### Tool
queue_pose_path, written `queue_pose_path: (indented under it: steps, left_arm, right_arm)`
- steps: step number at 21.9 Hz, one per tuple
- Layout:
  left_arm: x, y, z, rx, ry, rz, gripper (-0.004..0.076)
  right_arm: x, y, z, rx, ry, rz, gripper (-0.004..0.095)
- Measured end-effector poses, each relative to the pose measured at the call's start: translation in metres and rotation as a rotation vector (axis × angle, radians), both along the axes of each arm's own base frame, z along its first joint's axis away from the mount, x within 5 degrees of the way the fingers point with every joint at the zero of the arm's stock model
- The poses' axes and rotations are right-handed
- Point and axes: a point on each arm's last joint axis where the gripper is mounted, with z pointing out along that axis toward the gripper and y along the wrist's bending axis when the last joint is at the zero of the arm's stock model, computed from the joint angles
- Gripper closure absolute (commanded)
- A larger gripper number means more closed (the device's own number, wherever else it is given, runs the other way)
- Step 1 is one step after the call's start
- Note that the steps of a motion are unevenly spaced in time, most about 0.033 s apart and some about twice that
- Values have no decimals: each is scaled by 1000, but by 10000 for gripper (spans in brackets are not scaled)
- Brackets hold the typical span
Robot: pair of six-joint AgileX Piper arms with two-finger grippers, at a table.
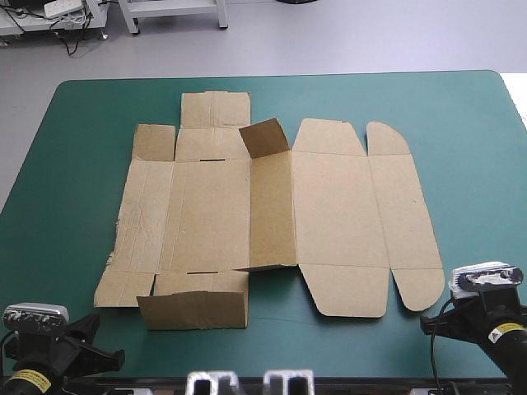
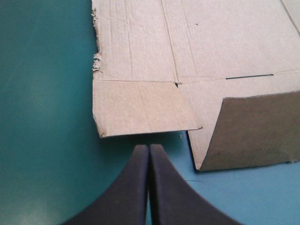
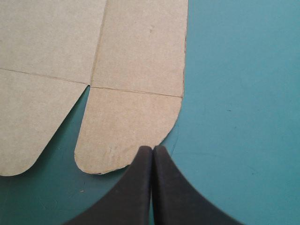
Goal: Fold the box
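High view gives us the box (image 1: 329, 214) nearly flat, central on the desk (image 1: 469, 123), two small flaps tipped up; we judge folding barely begun, every wall left. Left gripper (image 2: 149, 152) and right gripper (image 3: 153, 152) sit pressed together by its near corners, empty.

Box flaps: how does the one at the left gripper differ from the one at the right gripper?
The left flap has square corners; the right flap ends in a rounded edge. The box has a ragged edge beyond the left flap; beyond the right flap it is clean. The left gripper stops short of its flap; the right gripper overlaps its flap's rim. Both are brown, each ahead of a shut gripper.
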Motion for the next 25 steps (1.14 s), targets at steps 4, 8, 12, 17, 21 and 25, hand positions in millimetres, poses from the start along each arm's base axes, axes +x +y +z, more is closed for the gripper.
queue_pose_path:
  steps: [4,8,12,17,21,25]
  left_arm:
    - [0,0,0,0,2,0,734]
    - [0,0,0,0,2,0,734]
    - [0,0,0,0,3,0,734]
    - [-2,-2,9,-11,-12,-24,734]
    - [-1,-2,31,-6,-41,-31,734]
    - [14,-4,73,50,-63,-75,734]
  right_arm:
    - [0,0,0,0,0,0,927]
    - [0,0,0,0,0,0,927]
    - [0,0,0,0,0,0,927]
    - [0,0,0,0,0,0,927]
    - [0,0,0,0,0,0,927]
    - [0,0,0,0,0,0,927]
